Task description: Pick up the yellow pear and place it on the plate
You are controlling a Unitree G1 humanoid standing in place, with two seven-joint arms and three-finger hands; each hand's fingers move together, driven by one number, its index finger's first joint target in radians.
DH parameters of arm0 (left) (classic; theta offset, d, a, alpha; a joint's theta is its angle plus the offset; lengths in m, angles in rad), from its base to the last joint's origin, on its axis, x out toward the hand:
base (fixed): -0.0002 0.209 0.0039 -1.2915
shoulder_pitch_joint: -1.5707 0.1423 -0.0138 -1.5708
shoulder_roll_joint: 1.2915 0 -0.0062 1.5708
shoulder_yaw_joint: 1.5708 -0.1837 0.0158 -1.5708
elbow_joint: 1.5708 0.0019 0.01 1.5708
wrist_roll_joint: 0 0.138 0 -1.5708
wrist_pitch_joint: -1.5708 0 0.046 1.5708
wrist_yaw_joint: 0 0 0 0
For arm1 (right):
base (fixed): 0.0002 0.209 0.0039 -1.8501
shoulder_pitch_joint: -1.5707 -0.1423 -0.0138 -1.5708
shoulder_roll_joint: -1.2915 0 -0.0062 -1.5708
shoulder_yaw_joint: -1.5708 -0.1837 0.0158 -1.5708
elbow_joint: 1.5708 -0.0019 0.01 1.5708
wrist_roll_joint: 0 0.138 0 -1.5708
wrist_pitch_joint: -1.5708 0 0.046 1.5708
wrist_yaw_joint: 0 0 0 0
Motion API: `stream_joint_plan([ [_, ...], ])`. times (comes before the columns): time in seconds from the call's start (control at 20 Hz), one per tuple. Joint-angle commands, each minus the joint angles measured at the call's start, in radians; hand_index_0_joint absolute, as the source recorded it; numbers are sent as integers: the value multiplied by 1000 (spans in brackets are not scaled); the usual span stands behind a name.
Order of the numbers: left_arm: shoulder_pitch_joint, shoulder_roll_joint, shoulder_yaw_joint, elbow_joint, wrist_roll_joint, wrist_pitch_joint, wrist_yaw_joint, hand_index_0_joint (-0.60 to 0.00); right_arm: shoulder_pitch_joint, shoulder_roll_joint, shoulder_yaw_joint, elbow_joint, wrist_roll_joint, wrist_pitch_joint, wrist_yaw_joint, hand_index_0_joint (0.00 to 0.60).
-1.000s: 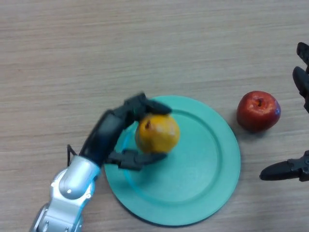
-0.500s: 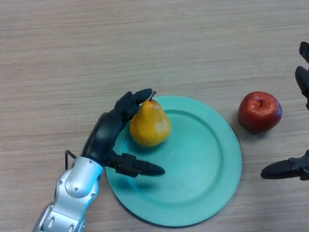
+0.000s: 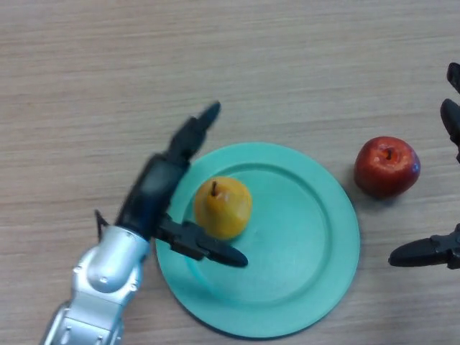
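The left robot hand (image 3: 169,190) is spread wide and holds nothing: its fingers point straight up and away past the plate's edge, its thumb reaches out low over the plate (image 3: 302,244). Just beside the hand, between thumb and fingers but apart from both, the pear (image 3: 223,208) sits on the plate's far-left part, stem up. So the job looks done as far as I can see: pear on the plate, and only the hand's retreat is left. Half a second ago the fingers were curved against the pear's top; now they have swung clear and straightened, and the pear has settled a little lower. Farther off, the apple (image 3: 387,166) rests on the counter (image 3: 108,86) beyond the plate, and the right robot hand (image 3: 435,251) idles at the edge, open.
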Motion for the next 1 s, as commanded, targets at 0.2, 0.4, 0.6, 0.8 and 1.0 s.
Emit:
stream_joint_plan([
  [0.2,13,45,182,-246,-150,11,-45,0,-34,-27,-59,-38,37,-124,-28,0],
  [0.4,42,113,316,-337,-421,173,-74,0,-51,-35,-44,0,23,-148,-37,0],
  [0.6,59,161,401,-314,-492,123,-61,0,-56,-37,-46,9,36,-151,-37,0],
  [0.8,68,171,416,-296,-457,85,-44,0,-56,-33,-30,40,33,-200,-31,0],
  [1.0,63,168,403,-281,-408,50,-17,0,-74,-39,-21,81,25,-221,-34,0],
])
